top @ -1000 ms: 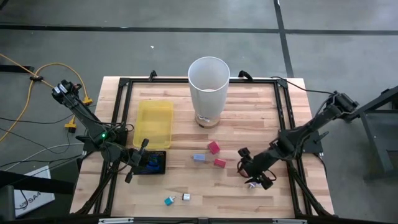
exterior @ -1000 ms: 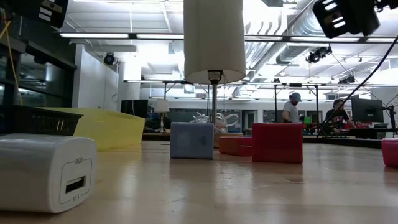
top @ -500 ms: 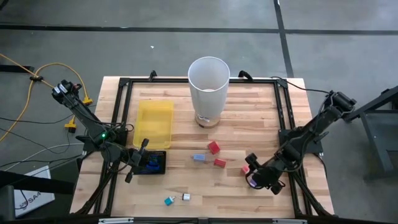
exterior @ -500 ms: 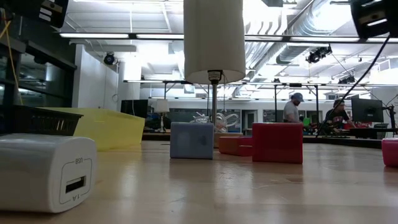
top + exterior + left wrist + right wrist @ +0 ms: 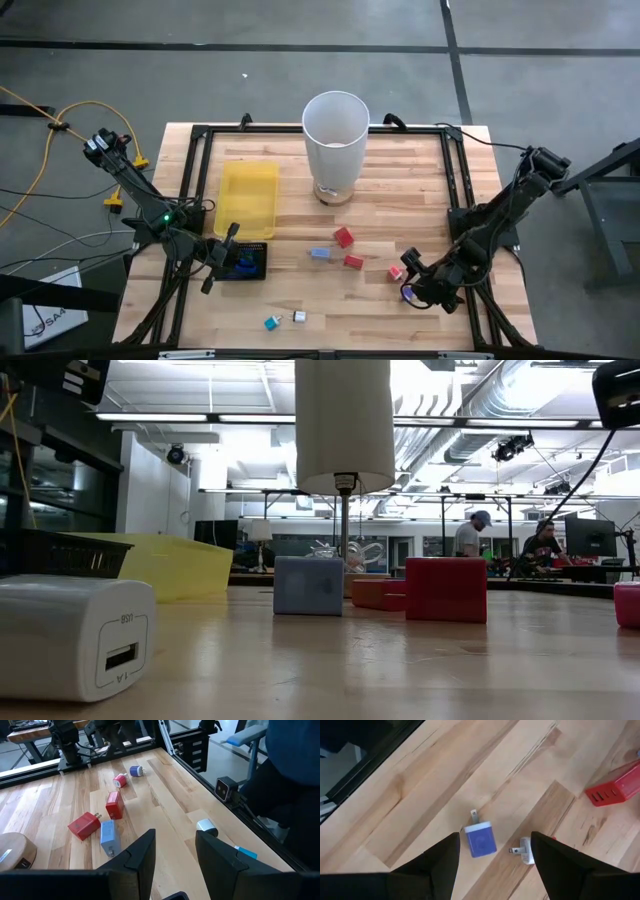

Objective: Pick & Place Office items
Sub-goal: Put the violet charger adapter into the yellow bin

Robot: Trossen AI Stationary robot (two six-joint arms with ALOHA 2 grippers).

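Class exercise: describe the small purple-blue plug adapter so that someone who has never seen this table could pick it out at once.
Start at the tall white lamp at the table's far edge, then go to the near right corner, where the right hand hovers open. Below it lies the purple-blue adapter, prongs flat on the wood. Its neighbour is white and pink; the others nearby are red.

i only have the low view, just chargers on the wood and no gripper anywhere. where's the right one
observer: The right gripper hangs near the right edge of the table, just above a purple charger.
operator: is it holding it
observer: No. Its fingers are open, and the right wrist view shows the charger lying on the wood between them, prongs out.
operator: and the left one
observer: The left gripper is open and empty over the black mesh tray, next to the yellow tray.
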